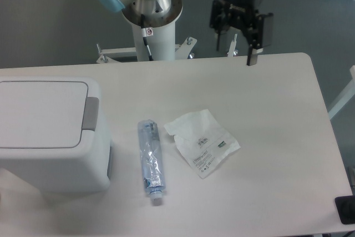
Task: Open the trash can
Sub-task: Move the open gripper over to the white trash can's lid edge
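The trash can [50, 137] is a large boxy white bin at the left of the table, with its flat white lid [41, 112] shut and a grey push-button tab [91, 114] on its right edge. My gripper [237, 48] hangs at the far edge of the table, well to the right of the bin and far from it. Its two fingers [252, 56] stand apart, open and empty.
A crushed clear plastic bottle [151, 160] lies on the white table [266, 137] just right of the bin. A crumpled white wrapper [202, 141] lies next to it. The arm's base [150, 20] stands behind the table. A dark object [346, 209] sits at the right edge.
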Action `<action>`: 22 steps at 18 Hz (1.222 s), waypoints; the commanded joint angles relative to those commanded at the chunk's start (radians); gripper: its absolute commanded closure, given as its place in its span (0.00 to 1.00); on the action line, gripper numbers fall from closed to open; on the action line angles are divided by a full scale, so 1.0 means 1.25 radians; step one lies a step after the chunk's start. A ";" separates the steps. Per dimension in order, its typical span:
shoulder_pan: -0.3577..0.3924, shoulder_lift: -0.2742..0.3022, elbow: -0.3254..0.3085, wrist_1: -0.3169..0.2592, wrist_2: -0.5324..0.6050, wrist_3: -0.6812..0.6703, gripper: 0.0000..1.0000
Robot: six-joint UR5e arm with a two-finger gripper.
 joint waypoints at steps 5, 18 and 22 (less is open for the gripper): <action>-0.027 0.004 0.005 -0.001 0.002 -0.021 0.00; -0.201 -0.036 0.013 0.029 0.006 -0.437 0.00; -0.242 -0.059 0.058 0.033 0.002 -0.652 0.00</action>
